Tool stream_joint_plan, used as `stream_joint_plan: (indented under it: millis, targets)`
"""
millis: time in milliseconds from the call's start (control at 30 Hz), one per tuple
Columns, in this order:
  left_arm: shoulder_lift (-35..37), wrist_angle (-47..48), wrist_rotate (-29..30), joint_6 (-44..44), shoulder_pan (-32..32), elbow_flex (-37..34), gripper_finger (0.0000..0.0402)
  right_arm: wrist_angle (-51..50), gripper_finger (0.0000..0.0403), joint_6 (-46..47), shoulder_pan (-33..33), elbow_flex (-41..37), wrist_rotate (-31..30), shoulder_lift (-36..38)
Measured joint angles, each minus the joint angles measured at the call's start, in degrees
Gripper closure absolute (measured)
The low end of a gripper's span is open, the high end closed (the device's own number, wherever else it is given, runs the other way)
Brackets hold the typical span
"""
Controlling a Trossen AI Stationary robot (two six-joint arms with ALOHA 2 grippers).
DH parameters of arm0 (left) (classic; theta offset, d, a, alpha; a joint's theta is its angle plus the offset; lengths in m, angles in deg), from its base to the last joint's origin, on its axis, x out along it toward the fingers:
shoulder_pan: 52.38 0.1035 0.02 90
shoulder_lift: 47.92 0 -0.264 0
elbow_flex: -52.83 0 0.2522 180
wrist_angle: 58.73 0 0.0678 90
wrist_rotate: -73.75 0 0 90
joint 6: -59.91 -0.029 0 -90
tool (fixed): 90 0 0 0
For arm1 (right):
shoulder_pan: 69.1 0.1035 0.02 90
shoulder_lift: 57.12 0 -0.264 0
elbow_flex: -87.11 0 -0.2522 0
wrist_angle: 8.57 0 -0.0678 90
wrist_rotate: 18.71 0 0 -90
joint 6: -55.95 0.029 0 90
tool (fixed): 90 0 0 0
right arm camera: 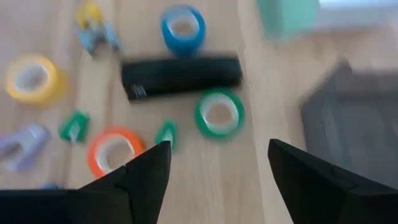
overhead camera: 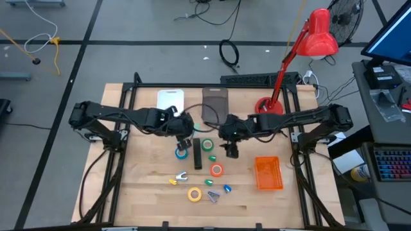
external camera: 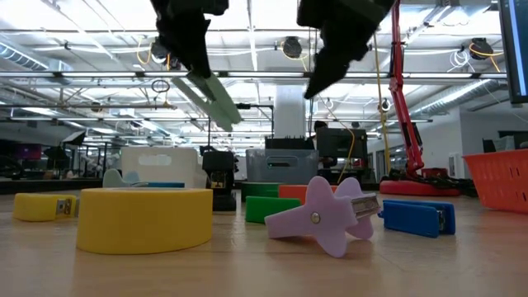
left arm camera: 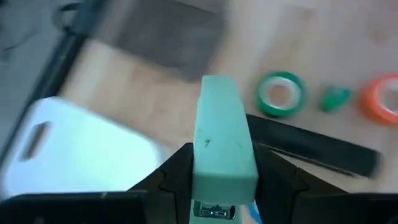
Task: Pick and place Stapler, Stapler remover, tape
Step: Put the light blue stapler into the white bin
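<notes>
My left gripper hangs above the table's middle, shut on a light green stapler, which in the low view slants down below the fingers. Under it lie the blue tape, a black stapler and the green tape. My right gripper is open in the air over the green tape and the orange tape, with nothing between its fingers. The yellow tape lies near the front edge. Small claw-shaped stapler removers lie around it: purple, light blue. My left gripper pinches the green stapler between its two fingers by its two long sides, at its back end. The stapler's long body runs on forward past the fingertips, in line with them. It is lifted clear of the table and tilts downward.
A white board and a grey tray lie at the table's far side. An orange basket stands at the right. A red desk lamp rises from the far right corner. Bare wood shows at the front left.
</notes>
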Motion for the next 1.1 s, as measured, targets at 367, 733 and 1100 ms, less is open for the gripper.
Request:
stream_joint_plan:
  millis: [367, 733, 1100]
  targets:
    - [4.31, 11.41, 20.91, 22.96, 6.29, -1.03, 0.0272, -12.05, 0.0156, 2.37, -0.1, -4.83, -0.07, 0.33]
    - [4.46, -4.91, 20.47, 32.68, 13.61, -13.15, 0.0272, -11.39, 0.0158, 5.84, -0.08, -13.32, 0.1, 2.26]
    - [3.35, -18.35, 20.67, 37.09, 17.08, -24.72, 0.0272, -9.09, 0.016, 6.28, -0.07, -13.34, 0.04, 2.75]
